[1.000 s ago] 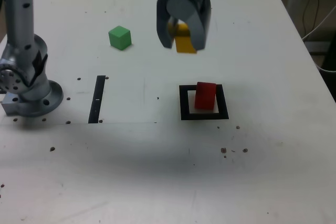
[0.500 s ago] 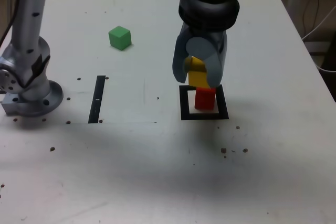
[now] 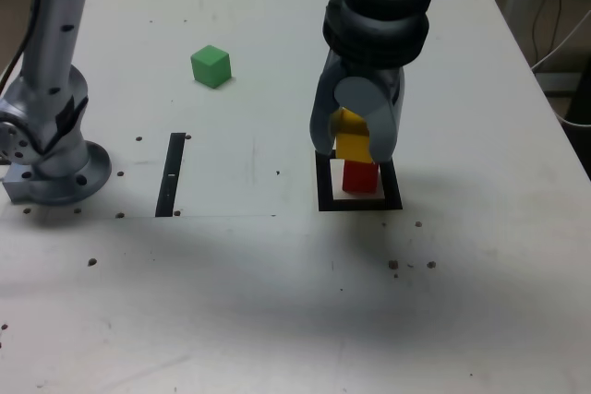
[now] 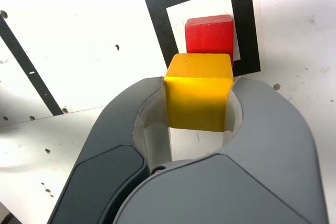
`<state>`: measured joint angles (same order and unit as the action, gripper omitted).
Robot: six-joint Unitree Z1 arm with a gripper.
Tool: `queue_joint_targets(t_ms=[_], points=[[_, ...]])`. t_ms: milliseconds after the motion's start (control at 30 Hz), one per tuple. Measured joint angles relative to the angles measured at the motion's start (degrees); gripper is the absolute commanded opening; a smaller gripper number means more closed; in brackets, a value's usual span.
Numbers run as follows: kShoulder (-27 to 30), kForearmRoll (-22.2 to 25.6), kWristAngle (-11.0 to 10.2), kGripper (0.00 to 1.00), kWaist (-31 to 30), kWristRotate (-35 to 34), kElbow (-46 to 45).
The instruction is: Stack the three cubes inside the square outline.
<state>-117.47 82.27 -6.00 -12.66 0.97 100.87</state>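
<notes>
1. Right of centre in the exterior view, the gripper is clamped on the yellow cube, just above the red cube inside the square outline; the green cube lies left of centre

2. Seen from the wrist view, the yellow cube sits slightly nearer the camera than the red cube, not squarely over it

The desk is a white surface flecked with small dark specks and a few tiny holes, most of them toward its near edge. A thin straight black strip lies flat on it toward the exterior view's left, and faint pencil-thin lines run from beside the strip across the desk top. Past the desk's far corner at the exterior view's right, a white cable hangs in front of a pale piece of furniture.
</notes>
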Motion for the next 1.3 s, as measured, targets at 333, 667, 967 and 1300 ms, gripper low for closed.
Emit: queue_joint_targets(t_ms=[333, 667, 967, 1300], points=[[-1.81, -1.62, -0.29, 0.26, 1.4, 1.04, -0.49], [-2.03, -2.7, -0.21, 0.34, 2.24, 1.79, -1.07], [-2.04, -2.81, 0.4, 0.69, 2.36, 2.61, -0.99], [-2.04, -3.15, 0.56, 0.99, 3.29, 2.89, -1.84]])
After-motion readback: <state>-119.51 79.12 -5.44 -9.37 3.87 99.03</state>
